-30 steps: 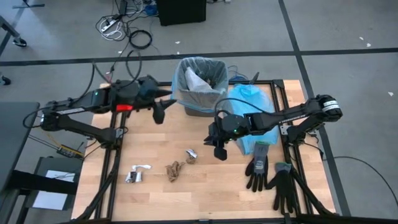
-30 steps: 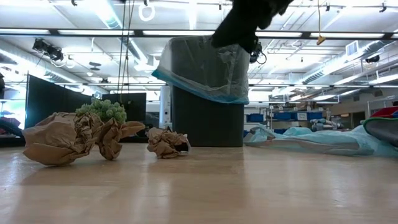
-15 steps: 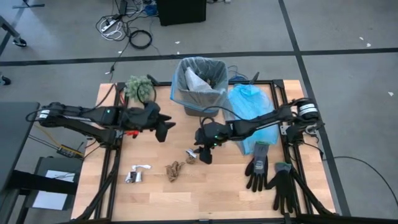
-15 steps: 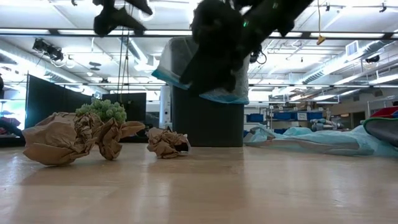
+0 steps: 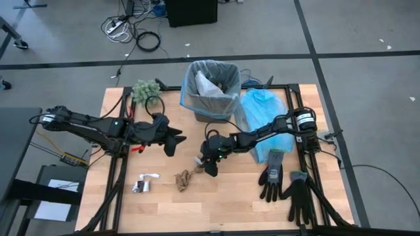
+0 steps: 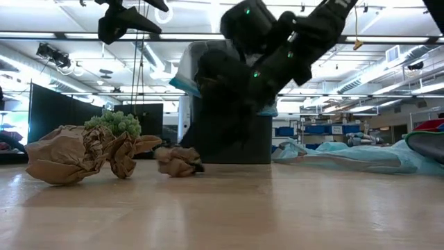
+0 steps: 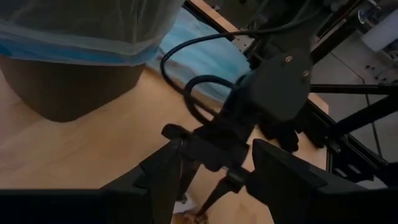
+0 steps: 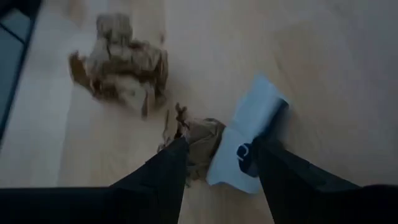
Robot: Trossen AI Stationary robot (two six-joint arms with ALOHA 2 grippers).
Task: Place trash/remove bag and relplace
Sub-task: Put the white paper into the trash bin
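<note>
Since a second ago the right arm has swung from beside the blue plastic bag (image 5: pixel 262 111) down toward the middle of the tabletop (image 5: pixel 223 203), and the right pincer (image 5: pixel 209 167) now sits low over a small brown scrap with a white paper piece (image 8: pixel 245 140). The left pincer (image 5: pixel 172 141) has pulled back from the bin's side and hangs above the tabletop to the left of the right one; the green fuzzy clump (image 5: pixel 146 90) that the left arm covered earlier now shows at the far left corner.

In the high view the right pincer covers most of the scrap, so whether its fingers touch it cannot be told. In the low view the dark arm hides the bin's (image 6: pixel 232 139) middle, and the scrap (image 6: pixel 177 161) shows just at its foot.

The right wrist view shows the right pincer's fingers (image 8: pixel 165 180) spread apart, the brown scrap and white paper lying between and just ahead of them, nothing gripped. The left pincer's fingers (image 7: pixel 158 177) also stand apart and empty.

A larger brown crumple (image 5: pixel 183 179) lies near on the tabletop, and a white and silver wrapper (image 5: pixel 142 185) farther left. The bin, lined with the grey-white bag (image 5: pixel 211 82), stands at the far edge with white paper inside.
</note>
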